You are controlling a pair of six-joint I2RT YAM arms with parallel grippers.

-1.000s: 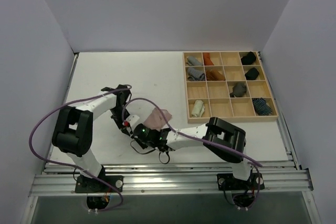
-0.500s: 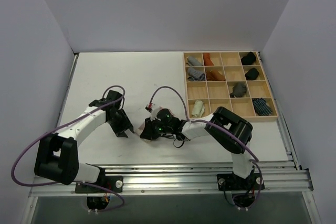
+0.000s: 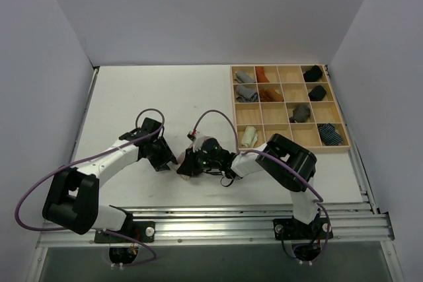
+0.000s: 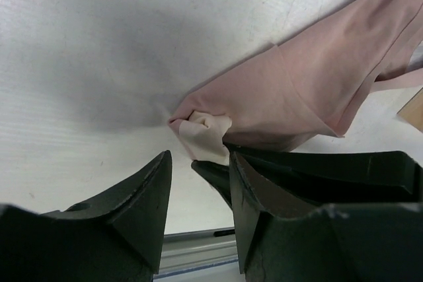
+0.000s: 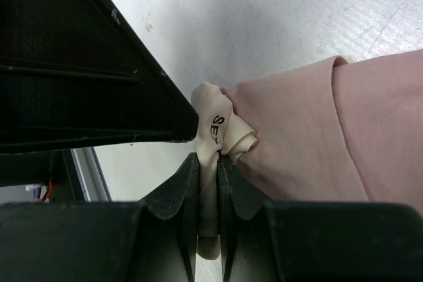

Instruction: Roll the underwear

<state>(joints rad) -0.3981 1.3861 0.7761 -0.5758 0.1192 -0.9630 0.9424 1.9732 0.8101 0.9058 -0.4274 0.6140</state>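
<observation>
My right jaws are clamped on the beige corner (image 5: 217, 133) of the pink underwear (image 5: 310, 143), which lies on the worktop (image 3: 125, 97) between my two arms, near the front edge. My left jaws stand apart, holding nothing, just beside that same corner. The cloth's length runs away from them, so I judge the roll starts here.

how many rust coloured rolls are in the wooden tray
2. The far rust roll sits in the wooden tray, back row, second compartment from the left; the near rust roll is in the compartment directly in front of it. None seems hidden.
</observation>
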